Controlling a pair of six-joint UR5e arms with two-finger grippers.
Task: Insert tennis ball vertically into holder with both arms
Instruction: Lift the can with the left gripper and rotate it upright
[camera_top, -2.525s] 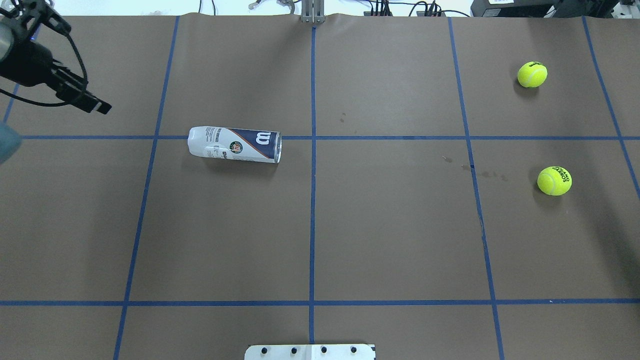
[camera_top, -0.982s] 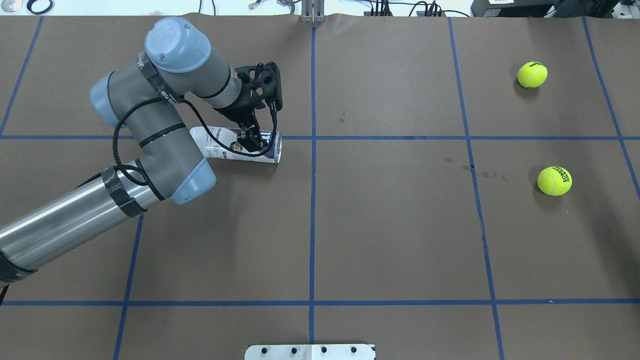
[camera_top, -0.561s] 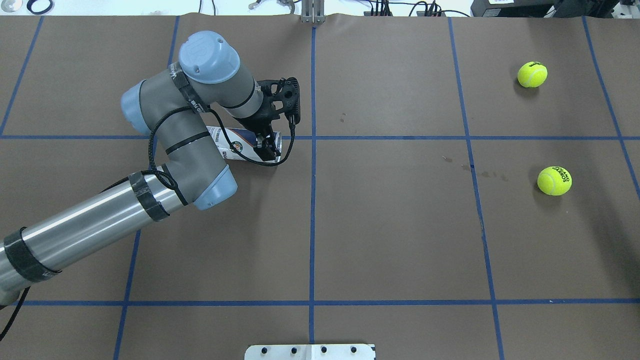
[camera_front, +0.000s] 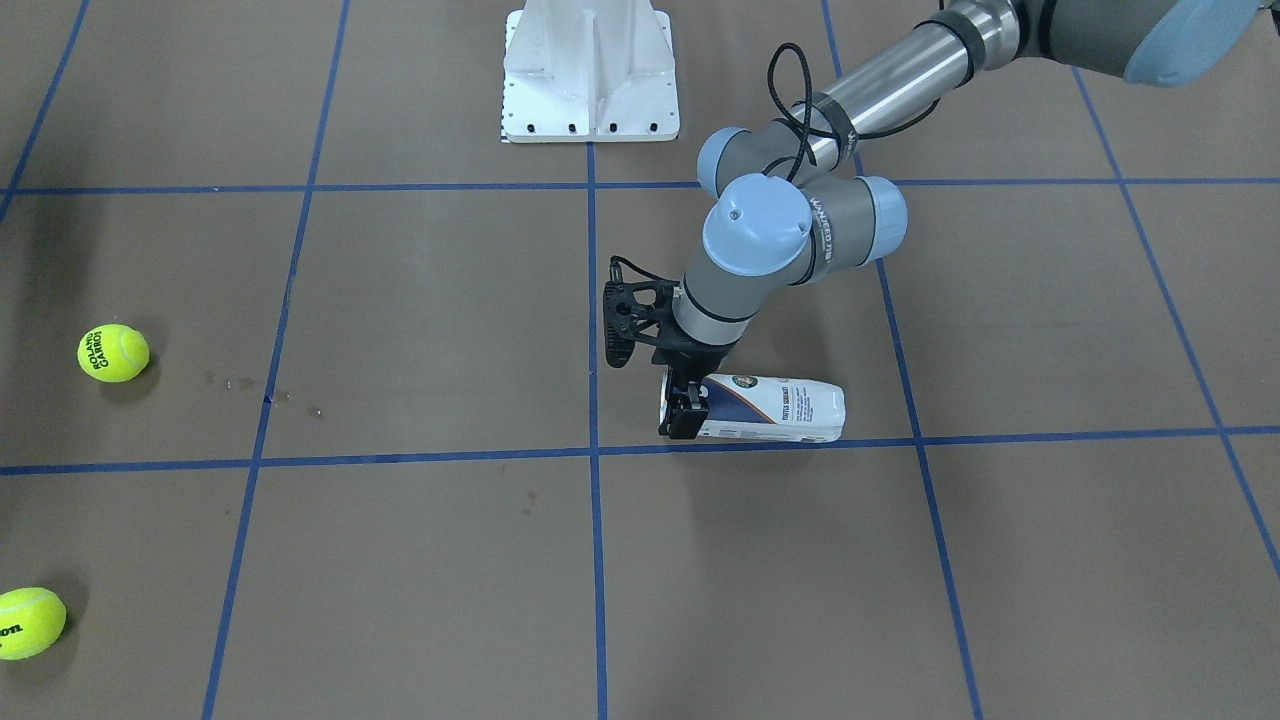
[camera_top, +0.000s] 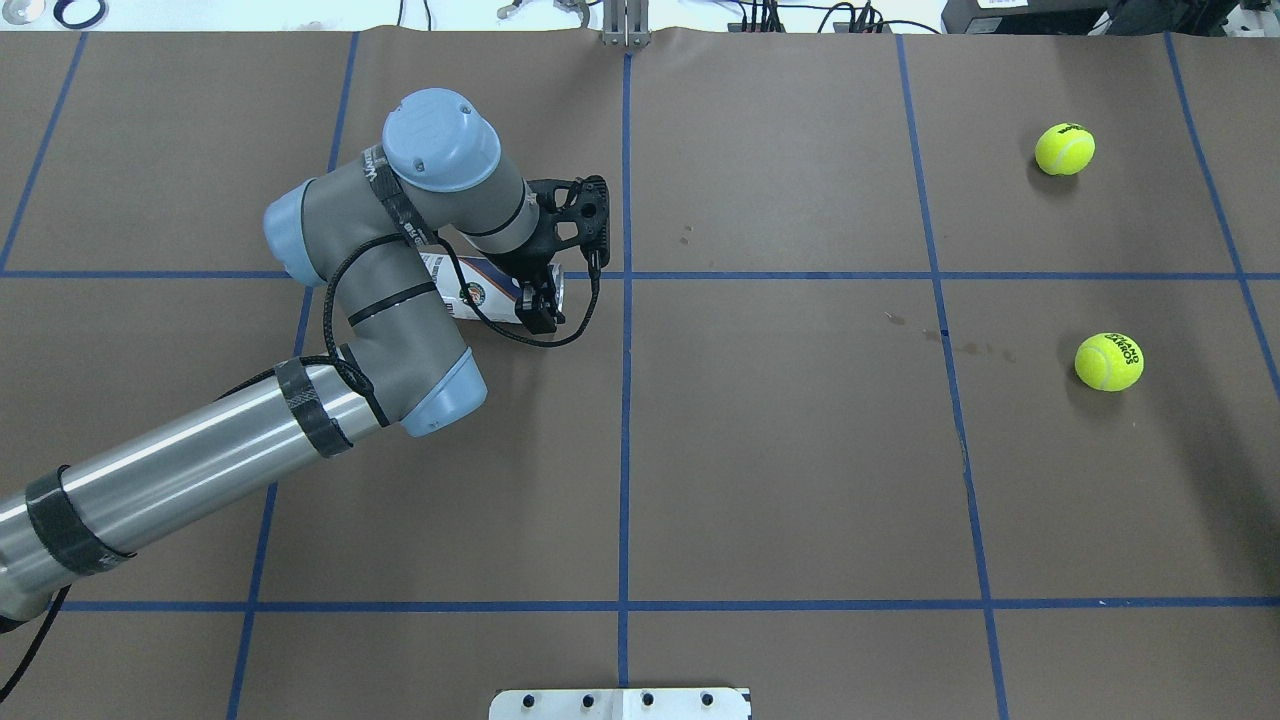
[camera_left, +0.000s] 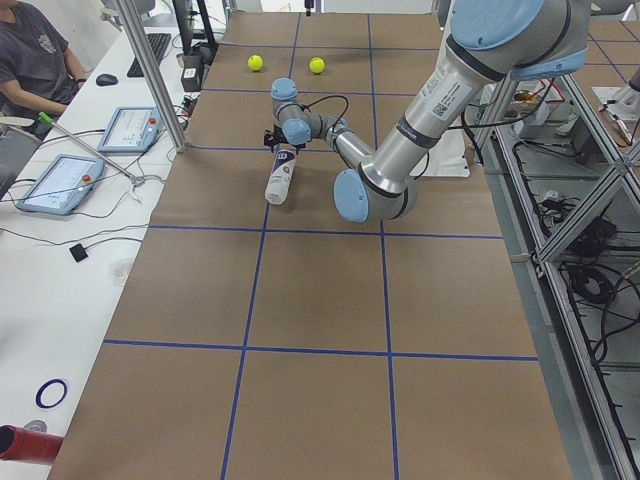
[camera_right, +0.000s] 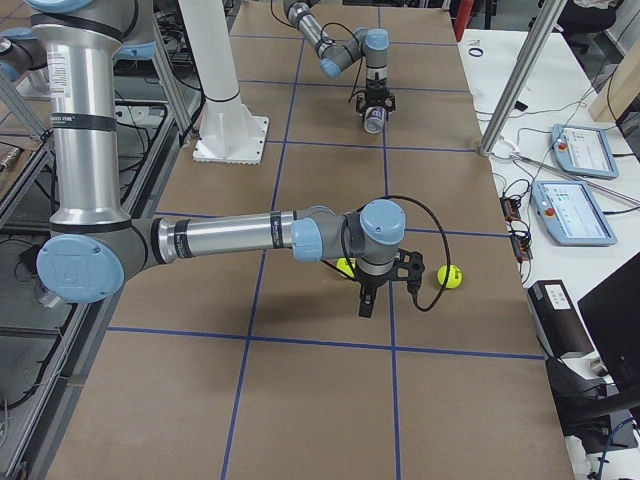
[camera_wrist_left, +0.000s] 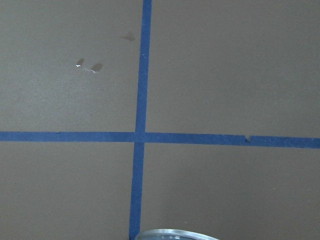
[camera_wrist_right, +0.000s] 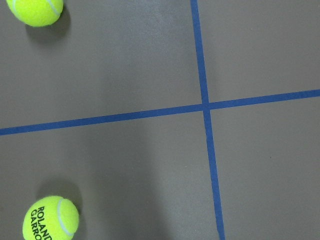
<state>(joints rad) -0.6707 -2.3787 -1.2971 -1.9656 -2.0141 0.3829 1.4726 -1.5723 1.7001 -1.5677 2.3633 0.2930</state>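
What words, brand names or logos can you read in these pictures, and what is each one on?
"ROLAND GARROS": black print on one tennis ball.
"on": tail of a word cut by the picture's edge, on the other tennis ball.
Label print and round emblem on the holder: too small to read.
Lettering on the left arm: too blurred to read.

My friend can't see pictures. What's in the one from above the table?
The robot's left gripper is down at the open end of a tennis-ball holder, which lies on its side on a brown table with blue tape lines. Off to the right sit a far tennis ball and a near tennis ball.
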